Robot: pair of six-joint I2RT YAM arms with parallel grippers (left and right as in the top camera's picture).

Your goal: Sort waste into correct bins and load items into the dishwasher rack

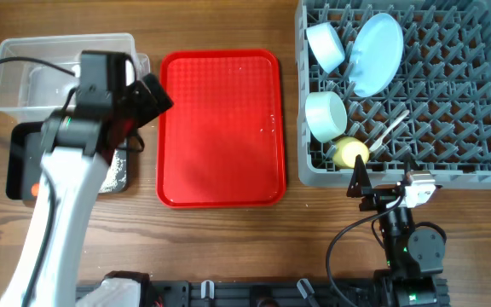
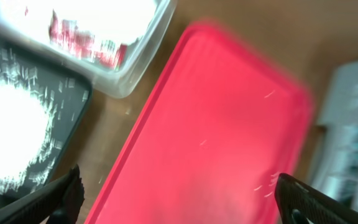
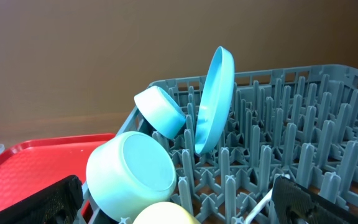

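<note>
The grey dishwasher rack [image 1: 476, 102] holds the pale blue plate [image 1: 376, 53], the pale blue bowl [image 1: 325, 45], the pale green bowl [image 1: 325, 115], the yellow cup [image 1: 349, 152] and the white spoon [image 1: 390, 130]. The clear tub [image 1: 24, 72] holds red-and-white paper scraps [image 2: 86, 43]. The black tray [image 1: 15, 162] holds white rice grains [image 2: 11, 130] and the orange carrot [image 1: 34, 189]. My left gripper [image 1: 150, 98] is open and empty over the red tray's left edge. My right gripper [image 1: 388, 181] is open and empty at the rack's front edge, facing the cup [image 3: 163, 214] and the green bowl [image 3: 132, 174].
The flat red tray [image 1: 220, 128] lies between the bins and the rack, with a few white grains on it [image 2: 266, 183]. My left arm covers part of the black tray. Cables lie along the table's front edge.
</note>
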